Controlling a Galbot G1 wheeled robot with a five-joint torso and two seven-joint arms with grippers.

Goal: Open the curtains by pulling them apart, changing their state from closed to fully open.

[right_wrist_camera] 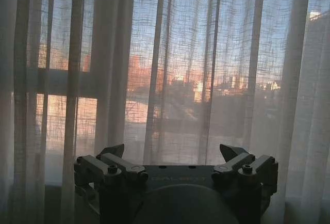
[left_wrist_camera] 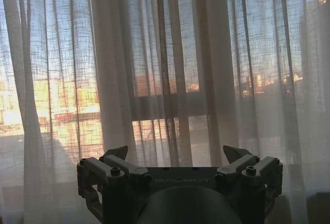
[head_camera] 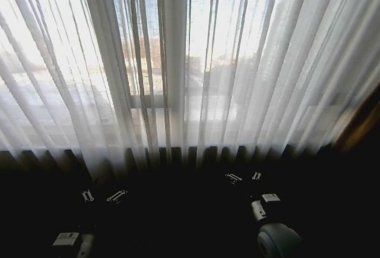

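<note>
The tall sheer white pleated curtains (head_camera: 178, 68) hung drawn across the whole window, their panels meeting at a bunched fold near the middle; a dark window frame bar (head_camera: 196, 100) showed through the fabric behind them. The left gripper (head_camera: 102, 196) sat low in the dark area below the curtain hem on the robot's left, the right gripper (head_camera: 243, 177) likewise on the right — both short of the fabric and touching nothing. In the wrist views the left gripper's (left_wrist_camera: 178, 157) fingers were spread wide and empty; the right gripper's (right_wrist_camera: 175, 154) fingers stood the same — released, facing the curtains.
</note>
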